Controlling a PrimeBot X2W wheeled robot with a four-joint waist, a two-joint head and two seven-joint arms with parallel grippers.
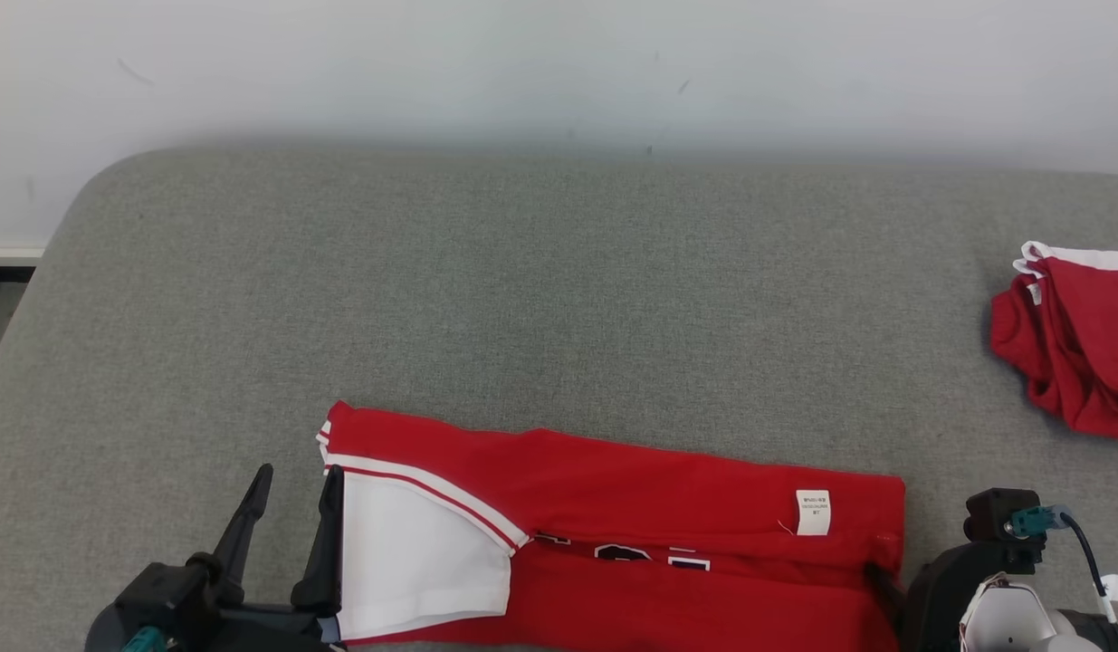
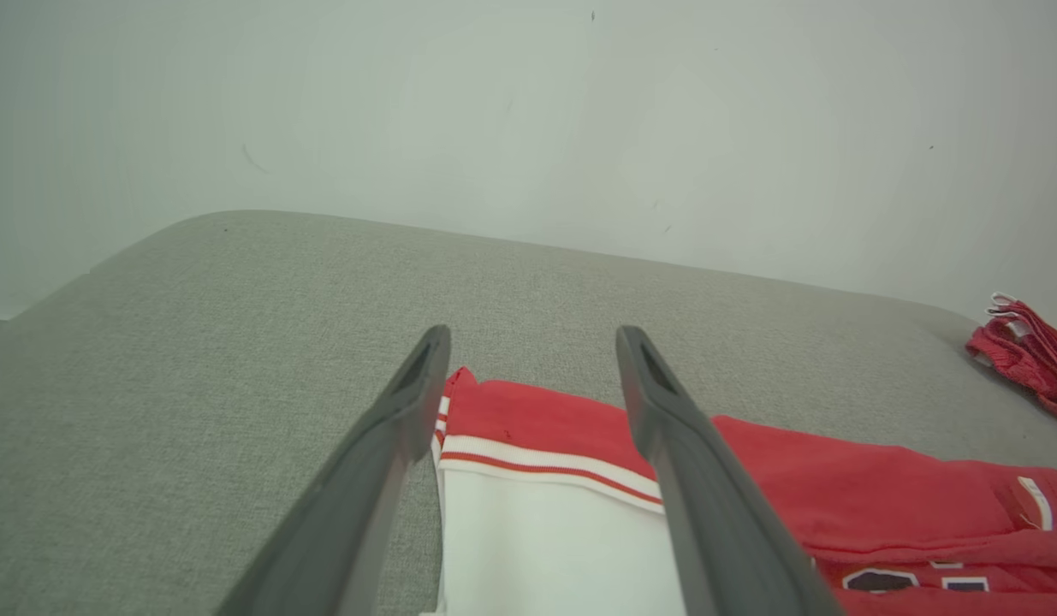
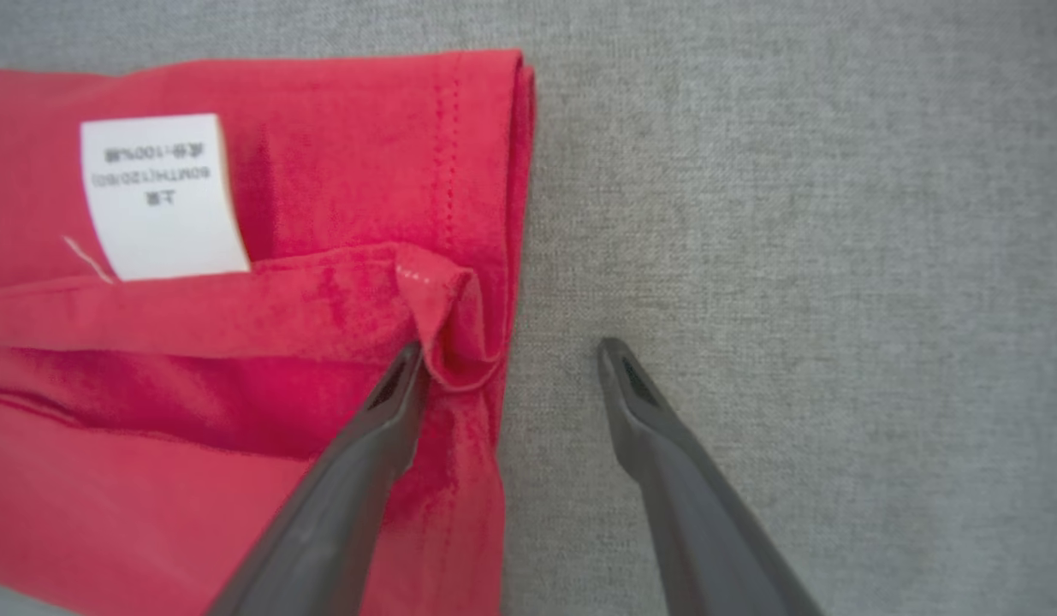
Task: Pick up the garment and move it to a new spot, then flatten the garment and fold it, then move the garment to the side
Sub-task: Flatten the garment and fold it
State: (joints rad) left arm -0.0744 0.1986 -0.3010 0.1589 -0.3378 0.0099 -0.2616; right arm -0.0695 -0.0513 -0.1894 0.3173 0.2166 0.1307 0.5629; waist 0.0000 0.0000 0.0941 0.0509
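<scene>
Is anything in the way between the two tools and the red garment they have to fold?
Nothing visible does. The open right tool straddles the hemmed end of the garment, half over cloth, half over bare cushion. The open left tool hangs over its white-panelled end.

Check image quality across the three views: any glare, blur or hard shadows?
Head view: even, diffuse light, no glare; only a soft shadow band where the grey surface meets the wall. Left wrist view: slightly hazy, left claw softens toward the bottom edge. Right wrist view: care label print is soft, right claw blurs close to the lens.
</scene>
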